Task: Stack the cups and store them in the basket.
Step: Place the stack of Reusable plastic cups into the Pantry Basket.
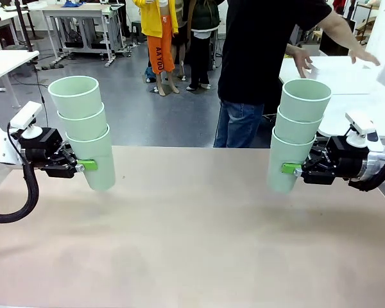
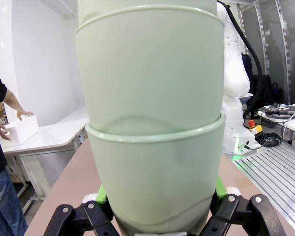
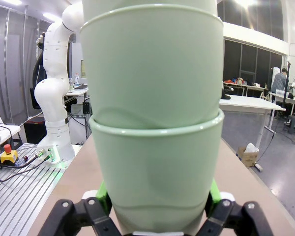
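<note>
Right up close, L stack (image 2: 152,147) of 3 nested cups is clamped at its bottom cup by L jaws; R stack (image 3: 155,147) likewise by R jaws. Both are held rim-up at opp. sides of worktop (image 1: 192,231), well clear of it. Person (image 1: 263,58) is seen beyond far edge.

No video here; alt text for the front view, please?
Each gripper holds a stack of three mint-green cups above the tan table: the left gripper clamps the left stack at its bottom cup, the right gripper the right stack likewise. A person in black stands at the far side, reaching toward a white table.
</note>
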Available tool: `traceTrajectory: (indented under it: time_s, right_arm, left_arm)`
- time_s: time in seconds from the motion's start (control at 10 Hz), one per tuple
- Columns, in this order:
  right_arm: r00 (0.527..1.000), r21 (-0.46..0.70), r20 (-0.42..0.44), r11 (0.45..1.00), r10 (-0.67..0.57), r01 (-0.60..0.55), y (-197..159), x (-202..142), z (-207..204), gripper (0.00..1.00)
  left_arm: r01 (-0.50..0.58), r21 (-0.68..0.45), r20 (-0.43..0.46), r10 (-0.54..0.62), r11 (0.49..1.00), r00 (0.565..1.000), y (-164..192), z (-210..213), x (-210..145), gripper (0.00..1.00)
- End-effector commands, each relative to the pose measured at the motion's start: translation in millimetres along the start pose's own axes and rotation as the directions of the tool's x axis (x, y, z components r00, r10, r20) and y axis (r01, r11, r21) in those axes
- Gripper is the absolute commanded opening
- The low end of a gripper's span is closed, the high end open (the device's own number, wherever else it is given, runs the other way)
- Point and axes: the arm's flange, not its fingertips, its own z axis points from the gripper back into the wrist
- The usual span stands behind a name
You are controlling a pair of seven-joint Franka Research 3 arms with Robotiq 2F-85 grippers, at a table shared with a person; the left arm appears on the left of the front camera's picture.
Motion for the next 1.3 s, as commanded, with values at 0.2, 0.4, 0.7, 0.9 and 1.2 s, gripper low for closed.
traceTrajectory:
  time_s: [0.2, 0.4, 0.7, 0.9, 1.2]
  right_arm:
    - [1.0, 0.001, 0.0, 1.0, 0.012, -0.012, 0.0, 3.1, -1.2, 0.87]
    - [1.0, 0.001, 0.0, 1.0, 0.012, -0.012, 0.0, 3.1, -1.2, 0.87]
    - [1.0, 0.001, 0.0, 1.0, 0.012, -0.012, 0.0, 3.1, -1.2, 0.87]
    - [1.0, 0.001, 0.0, 1.0, 0.012, -0.012, 0.0, 3.1, -1.2, 0.87]
    - [1.0, 0.001, 0.0, 1.0, 0.012, -0.012, 0.0, 3.1, -1.2, 0.87]
  left_arm:
    - [0.013, 0.0, 0.006, -0.013, 1.0, 1.0, 0.5, -0.8, 4.5, 0.87]
    - [0.013, 0.0, 0.006, -0.013, 1.0, 1.0, 0.5, -0.8, 4.5, 0.87]
    - [0.013, 0.0, 0.006, -0.013, 1.0, 1.0, 0.5, -0.8, 4.5, 0.87]
    - [0.013, 0.0, 0.006, -0.013, 1.0, 1.0, 0.5, -0.8, 4.5, 0.87]
    - [0.013, 0.0, 0.006, -0.013, 1.0, 1.0, 0.5, -0.8, 4.5, 0.87]
